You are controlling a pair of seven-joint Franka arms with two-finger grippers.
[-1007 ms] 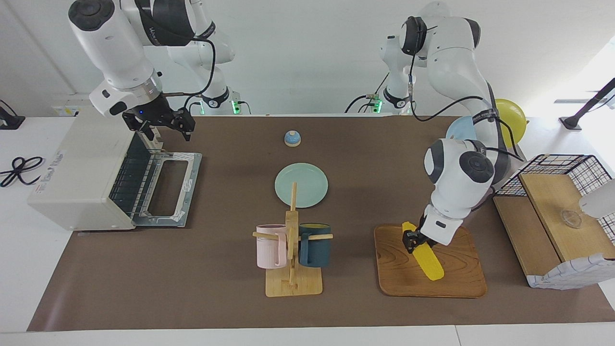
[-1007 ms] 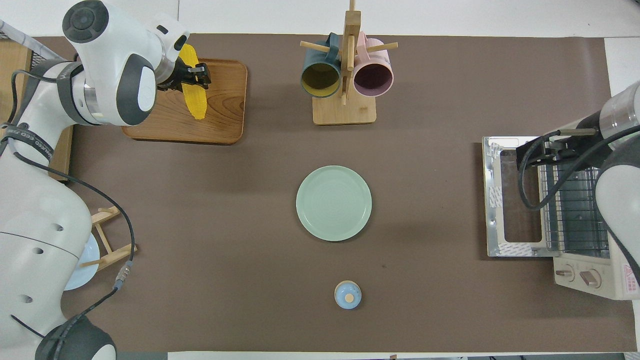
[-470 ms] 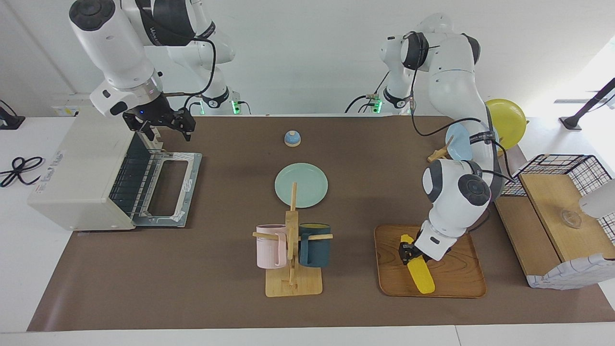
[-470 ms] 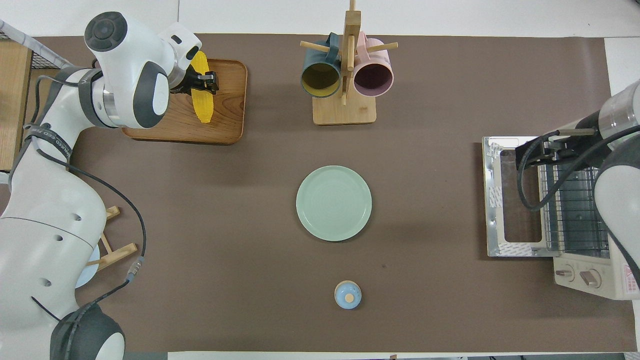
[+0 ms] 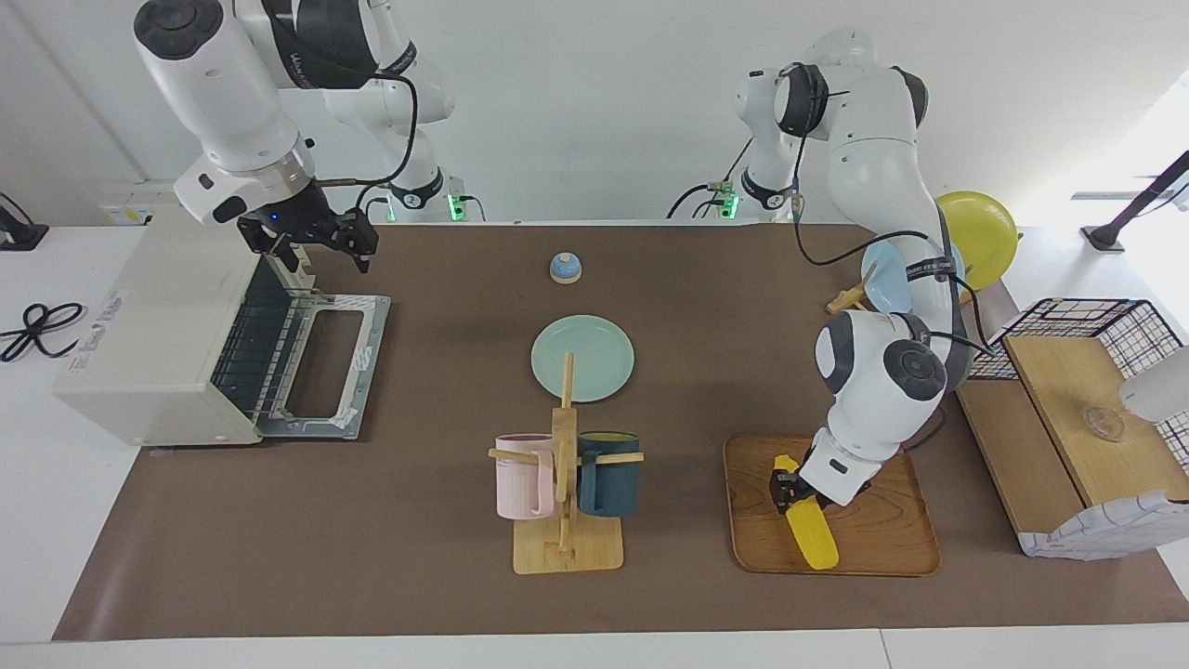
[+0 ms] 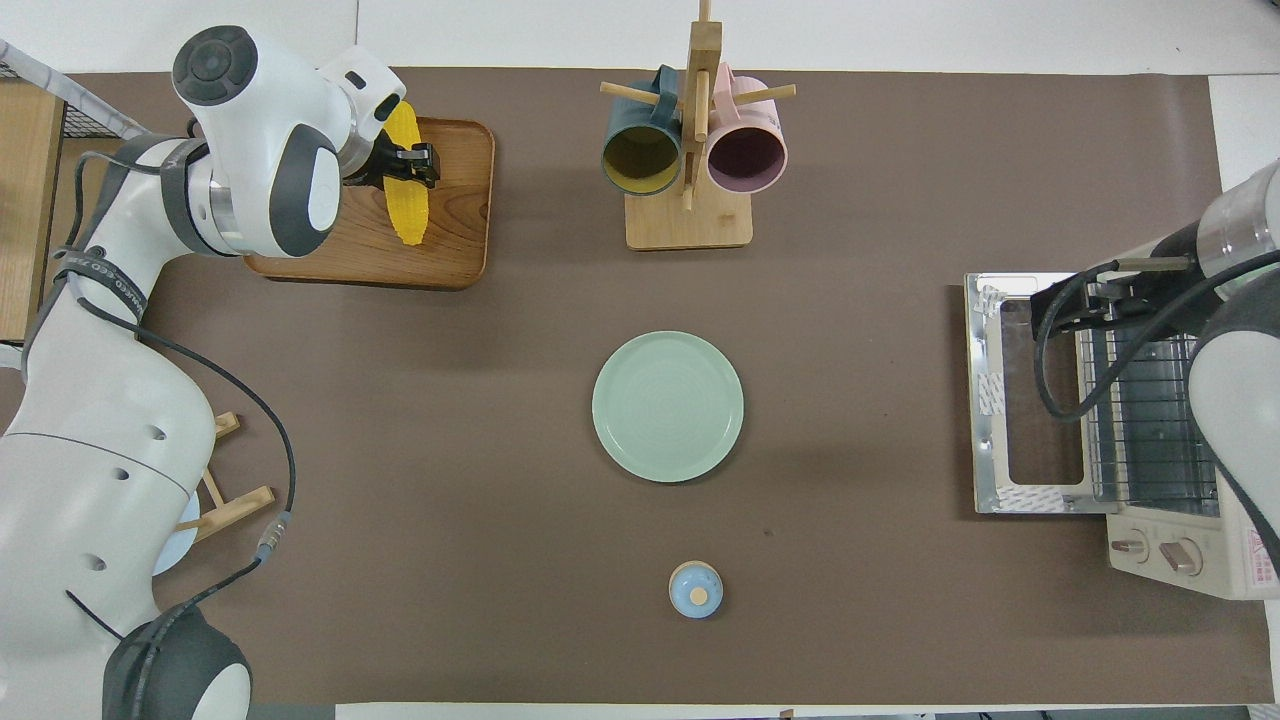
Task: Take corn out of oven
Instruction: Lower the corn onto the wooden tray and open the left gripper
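Note:
The yellow corn (image 5: 810,533) is on the wooden tray (image 5: 882,530) at the left arm's end of the table, touching it or just above it; I cannot tell which. My left gripper (image 5: 786,490) is shut on the corn's upper part; it also shows in the overhead view (image 6: 408,166) with the corn (image 6: 407,205) and tray (image 6: 450,240). The off-white oven (image 5: 153,325) stands at the right arm's end, its door (image 5: 327,372) dropped open and its wire rack (image 6: 1140,420) bare. My right gripper (image 5: 320,249) hangs open over the door's hinge edge.
A mug rack (image 5: 565,483) with a pink and a dark blue mug stands mid-table, with a green plate (image 5: 582,358) nearer to the robots and a small blue knob-topped object (image 5: 565,268) nearer still. A dish rack with blue and yellow plates (image 5: 975,242) and a wire basket (image 5: 1077,321) sit beside the tray.
My left gripper has lowered the corn onto the tray and shifted it slightly toward the mug rack. The right arm has not moved.

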